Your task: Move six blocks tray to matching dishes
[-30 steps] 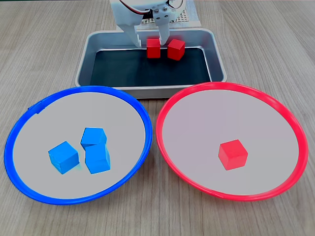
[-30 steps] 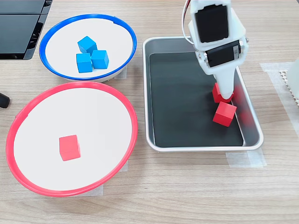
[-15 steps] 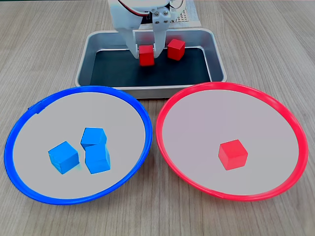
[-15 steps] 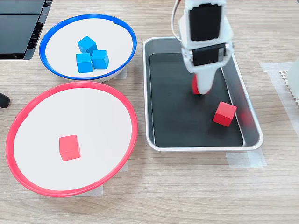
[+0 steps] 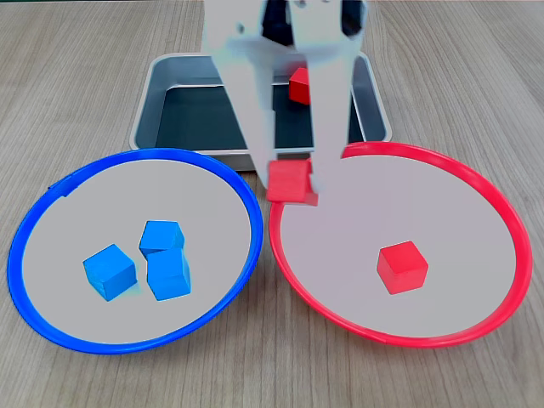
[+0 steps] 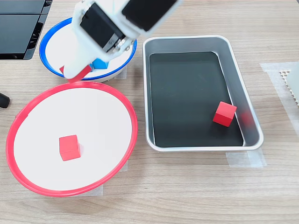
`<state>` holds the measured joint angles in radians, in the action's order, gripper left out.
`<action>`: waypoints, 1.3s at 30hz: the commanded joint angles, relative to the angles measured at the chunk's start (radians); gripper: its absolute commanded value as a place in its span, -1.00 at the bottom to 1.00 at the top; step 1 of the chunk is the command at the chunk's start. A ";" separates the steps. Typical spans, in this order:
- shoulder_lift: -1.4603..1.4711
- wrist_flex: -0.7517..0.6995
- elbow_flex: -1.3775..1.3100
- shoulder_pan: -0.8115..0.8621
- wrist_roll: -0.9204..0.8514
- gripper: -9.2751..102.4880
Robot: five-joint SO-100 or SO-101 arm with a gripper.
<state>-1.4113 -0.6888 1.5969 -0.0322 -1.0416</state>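
The fingers (image 5: 289, 183) were clamped on a red block (image 5: 287, 180), carried in the air over the rim of the red-rimmed dish (image 5: 476, 183), close to the gap between the two dishes. Three blue blocks (image 5: 161, 259) lay together in the blue-rimmed dish (image 5: 51, 195), so that colour looked finished. One red block (image 5: 402, 266) sat in the red dish, and one more (image 6: 224, 114) remained in the tray (image 6: 187, 42) toward the worktop's far edge. Two red blocks seemed left to place.
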 commanded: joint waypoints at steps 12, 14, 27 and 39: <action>0.038 -0.023 0.006 -0.150 0.003 -0.53; 0.000 -0.095 0.002 -0.140 -0.015 -0.84; -0.301 -0.893 0.190 0.067 -1.077 -0.77; -0.437 -0.727 0.471 -0.091 -1.250 -0.54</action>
<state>-1.8147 -1.4496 2.0433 -0.0951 -2.2856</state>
